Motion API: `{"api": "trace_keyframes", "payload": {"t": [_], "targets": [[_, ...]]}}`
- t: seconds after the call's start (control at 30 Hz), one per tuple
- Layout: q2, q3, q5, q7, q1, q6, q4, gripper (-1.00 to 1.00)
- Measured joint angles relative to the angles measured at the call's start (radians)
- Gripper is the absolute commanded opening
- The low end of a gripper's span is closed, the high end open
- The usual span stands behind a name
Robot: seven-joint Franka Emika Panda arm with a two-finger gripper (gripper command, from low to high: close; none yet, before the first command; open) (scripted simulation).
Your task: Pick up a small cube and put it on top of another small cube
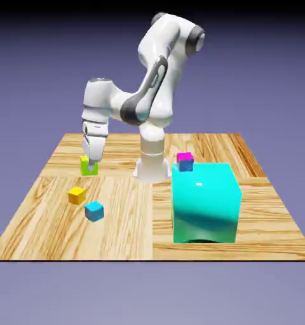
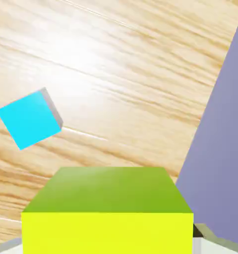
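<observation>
The small cube (image 1: 88,167), lime yellow-green, is at the exterior view's left, about midway between the table's far and near edges. My gripper (image 1: 90,162) points down over it and is shut on it. I cannot tell whether the cube rests on the wood or hangs just above it. In the hand view the same cube (image 2: 107,213) fills the bottom between my fingers, with one grey fingertip (image 2: 204,237) showing at its right. A light blue cube (image 1: 94,211) lies nearer the front; the hand view shows the light blue cube (image 2: 29,119) at its left.
An orange-yellow cube (image 1: 77,195) lies just beside the light blue one. A big turquoise block (image 1: 206,202) stands at the right, and a small magenta-and-blue cube (image 1: 185,161) sits on top of it. The wooden table (image 1: 129,222) ends close to my gripper.
</observation>
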Motion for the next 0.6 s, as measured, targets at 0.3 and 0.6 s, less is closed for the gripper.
{"api": "trace_keyframes", "payload": {"t": [0.3,0.6], "targets": [[0.091,-0.326,-0.163,-0.244,0.256,0.063,-0.051,-1.00],[0.182,-0.652,-0.327,-0.489,0.512,0.127,-0.101,-1.00]]}}
